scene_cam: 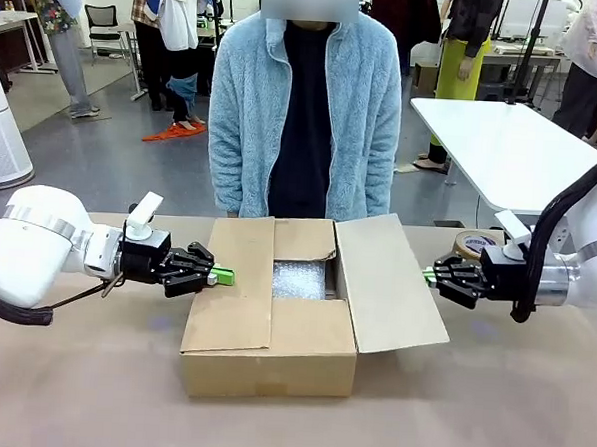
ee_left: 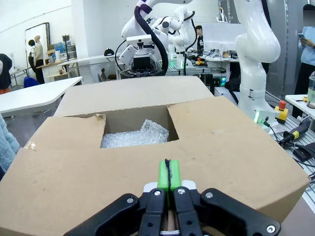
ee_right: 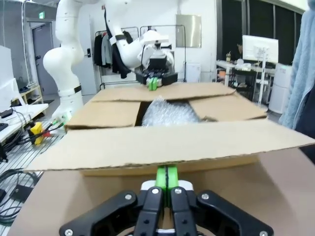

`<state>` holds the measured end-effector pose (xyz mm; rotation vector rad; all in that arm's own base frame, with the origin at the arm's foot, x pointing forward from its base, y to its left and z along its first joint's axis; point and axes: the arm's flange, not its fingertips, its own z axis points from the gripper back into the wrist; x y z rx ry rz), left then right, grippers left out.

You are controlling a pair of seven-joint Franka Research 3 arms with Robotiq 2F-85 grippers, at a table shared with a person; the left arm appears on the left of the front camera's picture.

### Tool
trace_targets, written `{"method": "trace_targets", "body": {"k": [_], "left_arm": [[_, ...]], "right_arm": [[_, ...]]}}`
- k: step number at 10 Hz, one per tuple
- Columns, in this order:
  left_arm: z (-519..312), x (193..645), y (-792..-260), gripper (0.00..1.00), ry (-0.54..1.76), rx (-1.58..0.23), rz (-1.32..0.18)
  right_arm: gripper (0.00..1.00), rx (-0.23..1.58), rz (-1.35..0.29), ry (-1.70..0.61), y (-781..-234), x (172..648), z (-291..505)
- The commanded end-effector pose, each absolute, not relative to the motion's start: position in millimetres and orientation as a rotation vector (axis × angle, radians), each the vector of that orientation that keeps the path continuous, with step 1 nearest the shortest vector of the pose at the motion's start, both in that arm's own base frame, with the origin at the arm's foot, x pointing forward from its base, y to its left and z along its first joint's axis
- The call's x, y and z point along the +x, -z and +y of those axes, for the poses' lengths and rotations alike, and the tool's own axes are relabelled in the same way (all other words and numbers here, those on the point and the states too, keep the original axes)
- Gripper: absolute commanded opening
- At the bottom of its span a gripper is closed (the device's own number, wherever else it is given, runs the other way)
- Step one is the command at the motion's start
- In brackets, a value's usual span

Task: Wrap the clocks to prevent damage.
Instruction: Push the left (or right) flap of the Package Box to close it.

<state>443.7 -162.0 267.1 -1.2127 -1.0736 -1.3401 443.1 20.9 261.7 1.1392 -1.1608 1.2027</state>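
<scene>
An open cardboard box [scene_cam: 268,357] stands mid-table with a wad of bubble wrap [scene_cam: 299,280] inside; no clock face shows, and whatever lies under the wrap is hidden. My left gripper [scene_cam: 223,276] is shut, holding nothing, its green pads at the outer edge of the left flap [scene_cam: 233,285]. From the left wrist the gripper [ee_left: 169,172] points over that flap toward the bubble wrap [ee_left: 133,136]. My right gripper [scene_cam: 429,275] is also shut on nothing, at the outer edge of the right flap [scene_cam: 385,283]. The right wrist view has the gripper [ee_right: 167,174] just below that flap's edge [ee_right: 167,142].
A person in a light blue fleece [scene_cam: 304,114] stands at the far side behind the box, hands out of sight. A roll of tape [scene_cam: 475,243] lies at the back right by my right arm. A white table [scene_cam: 503,144] stands beyond.
</scene>
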Motion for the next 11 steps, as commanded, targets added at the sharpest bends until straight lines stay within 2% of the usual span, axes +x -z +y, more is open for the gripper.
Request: {"method": "trace_targets", "body": {"k": [1,11], "left_arm": [[-162,445,-266,0.00,1.316,-1.200,-1.081],[-162,445,-266,0.00,1.316,-1.200,-1.081]], "right_arm": [[0.01,1.102,-1.263,-1.221,-279,452,41],[0.01,1.128,-1.189,-1.287,-278,500,140]]}}
